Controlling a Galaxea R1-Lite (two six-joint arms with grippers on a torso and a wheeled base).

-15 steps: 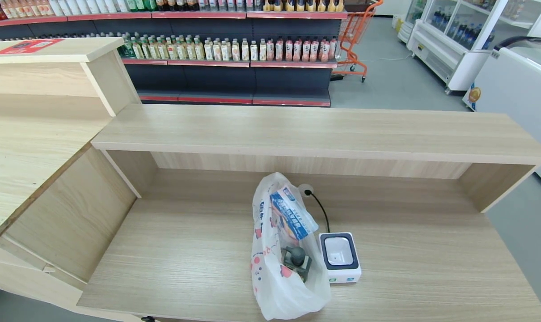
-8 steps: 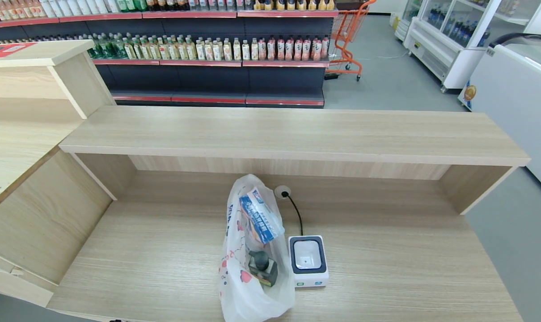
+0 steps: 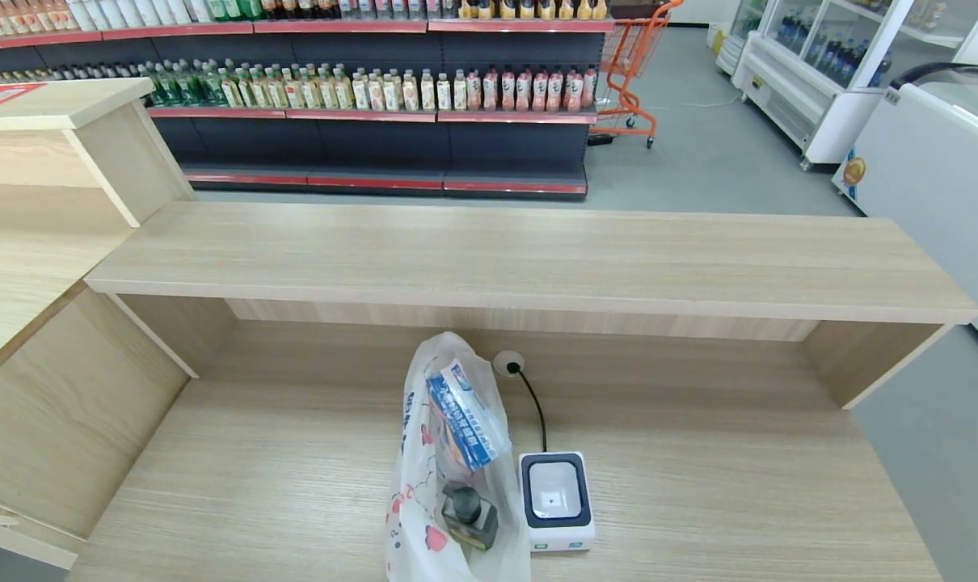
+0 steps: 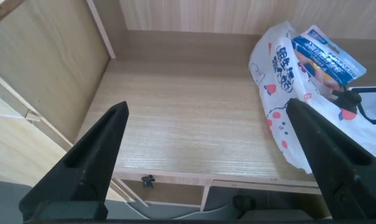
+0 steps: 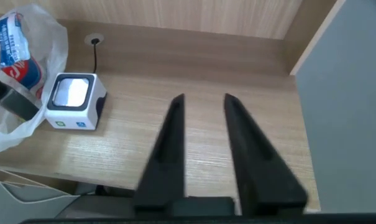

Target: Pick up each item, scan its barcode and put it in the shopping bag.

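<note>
Basically done-looking: shopping bag (image 3: 412, 485) upright on worktop (image 3: 739, 485), just left of centre, mouth open upward. Holds blue packet (image 3: 461, 416) standing on end, long axis tilted up and toward the back wall, top poking out of the mouth. Also holds dark bottle (image 3: 469, 513) lower down, nearer the front edge. Scanner (image 3: 555, 499) just beside the bag on its right, apparently touching the plastic, window facing up, cable (image 3: 533, 408) running back to a hole in the worktop.

Key relation: bag on the left arm's side, scanner on the right arm's side. Left tool (image 4: 206, 106) spread wide, empty, hanging off the front edge, bag ahead and toward the robot's centre. Right tool (image 5: 203, 98) partly closed, moderate gap, pinching nothing, scanner ahead toward centre, bag beyond it.

Judged: left arm nearer for any bag handling, right arm nearer for scanning.

Head view gives bag-to-scanner contact and the packet's lean. Wrist views add each tool's opening and the bearing to the bag.
</note>
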